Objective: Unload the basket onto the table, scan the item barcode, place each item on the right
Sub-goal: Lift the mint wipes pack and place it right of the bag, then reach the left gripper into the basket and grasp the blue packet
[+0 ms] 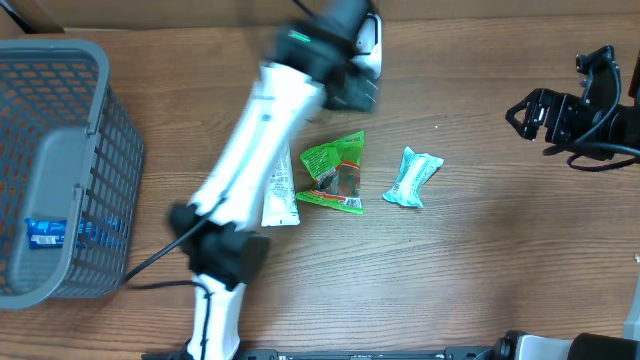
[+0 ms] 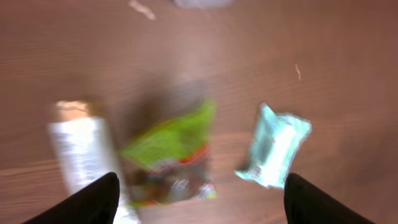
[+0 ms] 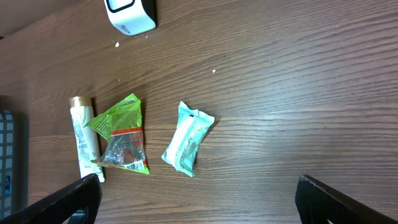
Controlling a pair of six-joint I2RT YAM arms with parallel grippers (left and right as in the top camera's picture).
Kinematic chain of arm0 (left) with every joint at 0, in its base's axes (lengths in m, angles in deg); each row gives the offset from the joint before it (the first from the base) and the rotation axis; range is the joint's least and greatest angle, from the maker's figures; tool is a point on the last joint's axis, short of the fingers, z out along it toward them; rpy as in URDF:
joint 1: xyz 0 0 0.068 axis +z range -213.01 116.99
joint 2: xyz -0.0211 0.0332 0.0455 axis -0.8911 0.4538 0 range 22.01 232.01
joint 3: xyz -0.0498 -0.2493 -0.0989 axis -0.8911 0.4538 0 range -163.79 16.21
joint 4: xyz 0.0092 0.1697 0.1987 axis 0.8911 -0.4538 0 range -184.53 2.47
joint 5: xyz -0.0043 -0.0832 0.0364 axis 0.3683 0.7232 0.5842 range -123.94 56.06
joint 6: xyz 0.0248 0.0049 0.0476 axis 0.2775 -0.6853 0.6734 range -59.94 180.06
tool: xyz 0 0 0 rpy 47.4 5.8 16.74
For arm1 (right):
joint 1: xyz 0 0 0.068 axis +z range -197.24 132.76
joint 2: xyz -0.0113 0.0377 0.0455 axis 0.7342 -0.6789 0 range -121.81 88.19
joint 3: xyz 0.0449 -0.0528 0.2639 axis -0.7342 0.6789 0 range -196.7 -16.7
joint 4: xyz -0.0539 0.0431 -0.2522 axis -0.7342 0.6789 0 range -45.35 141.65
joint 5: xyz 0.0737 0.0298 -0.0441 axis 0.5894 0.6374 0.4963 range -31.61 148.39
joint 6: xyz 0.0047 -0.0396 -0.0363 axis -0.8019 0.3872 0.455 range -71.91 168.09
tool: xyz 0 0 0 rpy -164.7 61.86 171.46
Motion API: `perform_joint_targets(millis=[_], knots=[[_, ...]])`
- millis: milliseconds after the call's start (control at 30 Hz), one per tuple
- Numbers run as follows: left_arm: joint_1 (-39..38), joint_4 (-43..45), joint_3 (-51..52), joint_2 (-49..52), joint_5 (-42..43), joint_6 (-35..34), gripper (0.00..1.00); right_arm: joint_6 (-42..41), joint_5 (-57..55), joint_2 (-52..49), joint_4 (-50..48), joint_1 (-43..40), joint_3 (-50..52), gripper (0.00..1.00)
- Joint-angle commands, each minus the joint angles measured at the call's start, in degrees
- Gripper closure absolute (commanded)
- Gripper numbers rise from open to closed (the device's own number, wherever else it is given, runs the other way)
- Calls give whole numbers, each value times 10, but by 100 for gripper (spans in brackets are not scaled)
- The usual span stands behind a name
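Left hand (image 2: 202, 182): fingers apart, empty.
Right hand (image 3: 198, 183): fingers apart, empty.
Items: white tube (image 1: 280, 185), green packet (image 1: 335, 172) and teal packet (image 1: 413, 177) lie on the desk (image 1: 480, 260).
Scanner (image 1: 368, 45): beyond them.

Brown wood-grain table (image 1: 480, 260), even light, soft shadows
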Motion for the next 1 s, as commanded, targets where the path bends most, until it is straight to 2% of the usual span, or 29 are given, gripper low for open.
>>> perform_joint_targets(millis=[0,100,267,333,433,467,533,700,800,967], knots=[[89,-81,-115,-78,-65,14,23,-2,0,7,2,-2,-16,0],[190,-137,-129,-134,-90,10,24,-2,7,7,2,-2,-16,0],[346,-137,-92,-201,-84,23,25,-2,7,7,4,-2,-16,0],[445,-137,-53,-226,-100,14,26,-2,7,7,9,-2,-16,0],[560,-137,8,-234,-105,-30,25,-2,7,7,10,-2,-13,0],[622,-132,52,-232,-104,-51,25,-2,7,7,9,-1,-13,0],[675,-100,113,-232,-101,-51,25,-2,7,7,6,-1,-13,0],[739,30,315,-232,-38,-73,27,-2,7,7,6,-1,-13,0],[738,97,427,-232,-48,-103,27,-2,7,7,6,-1,-13,0],[733,278,629,-232,-59,-176,27,-2,7,7,7,-1,-13,0]])
